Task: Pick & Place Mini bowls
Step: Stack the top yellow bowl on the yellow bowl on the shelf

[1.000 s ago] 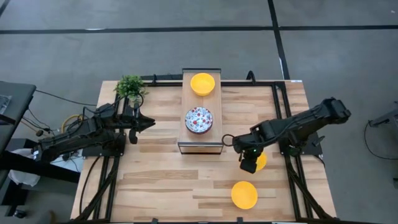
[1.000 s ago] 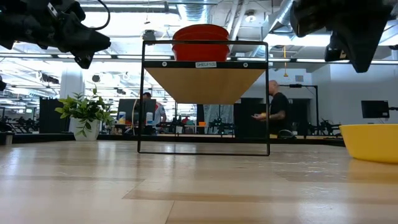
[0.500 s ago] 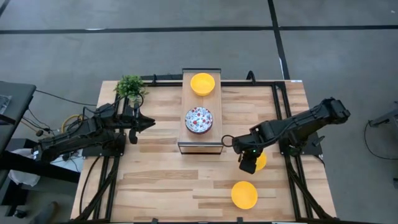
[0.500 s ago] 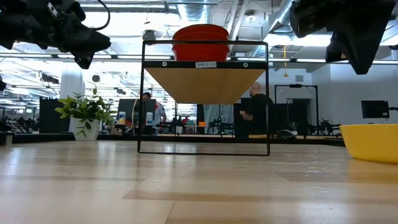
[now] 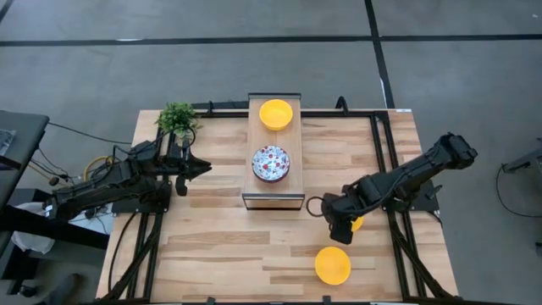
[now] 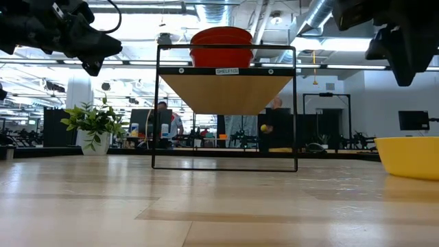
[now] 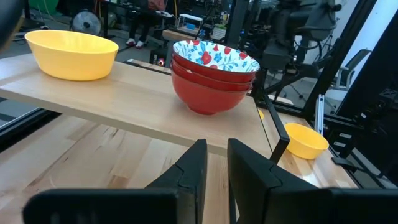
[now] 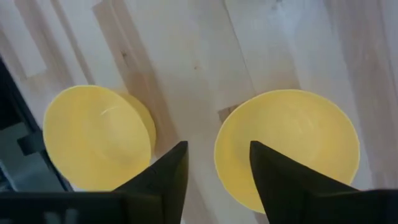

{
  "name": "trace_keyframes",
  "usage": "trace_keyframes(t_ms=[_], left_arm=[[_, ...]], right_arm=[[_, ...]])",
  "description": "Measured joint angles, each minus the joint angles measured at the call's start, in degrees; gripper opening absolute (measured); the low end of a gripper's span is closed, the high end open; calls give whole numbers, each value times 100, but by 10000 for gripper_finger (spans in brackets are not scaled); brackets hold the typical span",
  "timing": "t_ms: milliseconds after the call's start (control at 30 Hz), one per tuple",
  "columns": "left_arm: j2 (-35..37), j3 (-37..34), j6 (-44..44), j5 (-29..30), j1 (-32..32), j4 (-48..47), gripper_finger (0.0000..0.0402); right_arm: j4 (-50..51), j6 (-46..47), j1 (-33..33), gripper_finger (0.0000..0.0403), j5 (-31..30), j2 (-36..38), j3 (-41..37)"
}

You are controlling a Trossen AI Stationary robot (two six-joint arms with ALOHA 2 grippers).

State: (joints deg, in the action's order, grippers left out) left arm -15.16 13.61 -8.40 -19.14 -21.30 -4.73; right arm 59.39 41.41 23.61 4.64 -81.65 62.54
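Note:
Two plain yellow mini bowls [image 8: 96,137] [image 8: 292,146] rest on their bases on the wooden table, and my right gripper [image 8: 217,155] hangs open above the bare wood between them. The high view shows it [image 5: 339,227] partly covering one yellow bowl [image 5: 356,223], with the other [image 5: 333,265] nearer the front edge. A stack of floral bowls [image 7: 214,74], red outside, and a third yellow bowl [image 7: 71,55] sit on the raised shelf [image 5: 273,196]. Left of the shelf my left gripper [image 5: 199,168] is held still and slightly open, holding nothing.
A small potted plant [image 5: 178,117] stands at the far left corner. The shelf's thin black frame [image 6: 225,165] stands mid-table. In the low view a yellow bowl [image 6: 410,156] sits at the right. People move in the room beyond the table.
My right gripper has shifted a little toward the table's near edge, staying above the two yellow bowls. The bowls have not moved.

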Motion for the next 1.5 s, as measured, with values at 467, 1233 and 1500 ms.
trace_keyframes(t_ms=[467, 1233, 1500], left_arm=[[0, 0, 0, -61, 1, -1, 62], [0, 0, 0, -74, 1, -42, 63], [0, 0, 0, -71, 0, -42, 63]], right_arm=[[-330, 1559, 200, 160, -164, -20, -539], [-1723, 2417, 174, 142, -166, -22, -1525], [-1894, 2600, 172, 133, -159, -22, -1751]])
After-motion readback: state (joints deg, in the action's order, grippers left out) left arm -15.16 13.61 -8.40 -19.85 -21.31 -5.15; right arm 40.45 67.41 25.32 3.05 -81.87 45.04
